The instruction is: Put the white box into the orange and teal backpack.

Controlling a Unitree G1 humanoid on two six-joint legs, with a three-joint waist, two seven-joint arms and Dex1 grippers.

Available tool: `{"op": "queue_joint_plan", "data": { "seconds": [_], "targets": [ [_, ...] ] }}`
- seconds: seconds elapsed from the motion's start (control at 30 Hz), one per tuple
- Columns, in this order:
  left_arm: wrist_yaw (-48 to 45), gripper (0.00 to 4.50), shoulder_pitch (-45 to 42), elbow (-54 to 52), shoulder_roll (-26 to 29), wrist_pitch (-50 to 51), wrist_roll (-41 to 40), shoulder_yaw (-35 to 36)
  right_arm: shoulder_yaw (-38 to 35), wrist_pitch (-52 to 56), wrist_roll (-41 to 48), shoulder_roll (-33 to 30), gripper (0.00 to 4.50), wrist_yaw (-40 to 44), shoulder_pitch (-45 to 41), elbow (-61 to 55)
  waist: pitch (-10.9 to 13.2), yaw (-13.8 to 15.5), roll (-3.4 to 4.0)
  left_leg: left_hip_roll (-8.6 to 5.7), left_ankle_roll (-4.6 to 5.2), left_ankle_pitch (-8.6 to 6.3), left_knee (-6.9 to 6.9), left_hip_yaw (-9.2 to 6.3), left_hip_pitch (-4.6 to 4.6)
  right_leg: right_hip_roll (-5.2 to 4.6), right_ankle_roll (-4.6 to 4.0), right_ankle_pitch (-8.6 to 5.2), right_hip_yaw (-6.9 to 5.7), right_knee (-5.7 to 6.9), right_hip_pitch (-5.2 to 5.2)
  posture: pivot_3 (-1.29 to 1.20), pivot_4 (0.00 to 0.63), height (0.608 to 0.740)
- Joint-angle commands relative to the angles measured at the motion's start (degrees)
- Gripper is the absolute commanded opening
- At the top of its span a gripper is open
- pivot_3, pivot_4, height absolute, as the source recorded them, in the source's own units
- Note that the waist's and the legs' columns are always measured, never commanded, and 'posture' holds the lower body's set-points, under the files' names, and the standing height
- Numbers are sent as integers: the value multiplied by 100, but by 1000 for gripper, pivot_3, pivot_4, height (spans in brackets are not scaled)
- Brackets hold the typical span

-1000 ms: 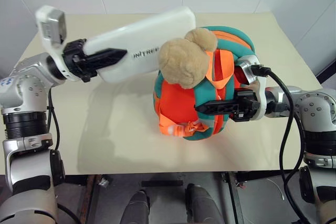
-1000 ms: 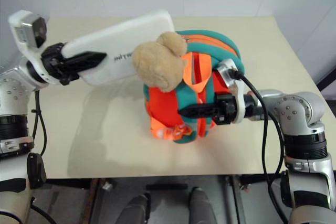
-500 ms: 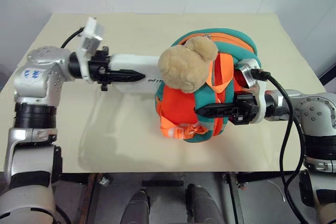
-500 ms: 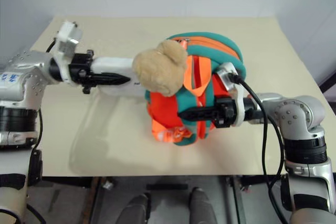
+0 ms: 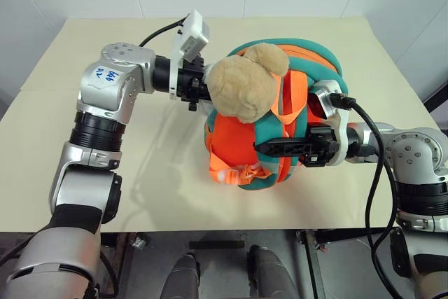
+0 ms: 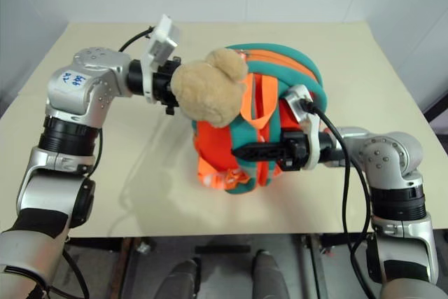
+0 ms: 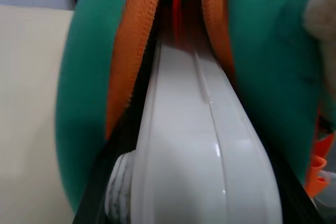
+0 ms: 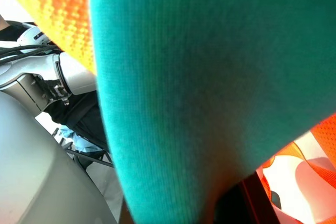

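Since 1 second ago the left gripper has swung rightward across the desk, carrying the flat white rectangular box from open air into the mouth of the backpack; the right gripper has stayed where it was.

Left fingers: closed on the near end of the white box, tucked behind the tan plush bear in the head views. The left wrist view shows the box lying lengthwise between the 2 orange zipper edges, its far end already inside the red-lined interior, its near end outside the opening.

Right fingers: narrow, pinched on the teal trim of the small orange and teal fabric backpack, holding it upright on its side facing the robot's right. The right wrist view shows teal fabric pressed close against the camera.

Backpack: stands near the middle of the cream desk, opening turned toward the left arm, with orange straps hanging down its front and the bear at its upper left.
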Motion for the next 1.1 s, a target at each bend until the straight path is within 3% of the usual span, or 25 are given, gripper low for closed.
{"op": "queue_joint_plan", "data": {
  "seconds": [0.03,0.23,0.57,0.8,1.1],
  "targets": [
    [-28,1518,-235,-56,-209,-319,234,-244,-43,-75,86,113,92,-65,4,-187,0,25,0,0,-1,1,1,1,0,0,0,0,0,0,0,0,150,740],
    [-188,1518,-219,-120,-238,-331,378,-337,-101,-86,136,207,92,-212,92,-284,0,17,0,0,-1,1,1,1,0,0,0,0,0,0,0,0,150,740],
    [-343,4491,-218,-437,-78,166,-40,106,-111,-110,159,256,92,-299,115,-299,0,8,0,0,0,1,2,0,0,0,0,0,0,2,-1,0,150,740],
    [-947,4491,-182,-789,435,898,-760,473,-81,-133,112,288,92,-277,65,-255,1,0,0,0,1,0,-2,-1,-5,0,0,0,0,15,-2,0,150,740],
    [-1339,4491,-40,-614,1259,805,-902,827,-40,-172,51,323,92,-277,50,-241,1,6,1,0,0,0,-1,-1,-3,0,-1,0,0,14,-2,0,150,740]
  ]
}}
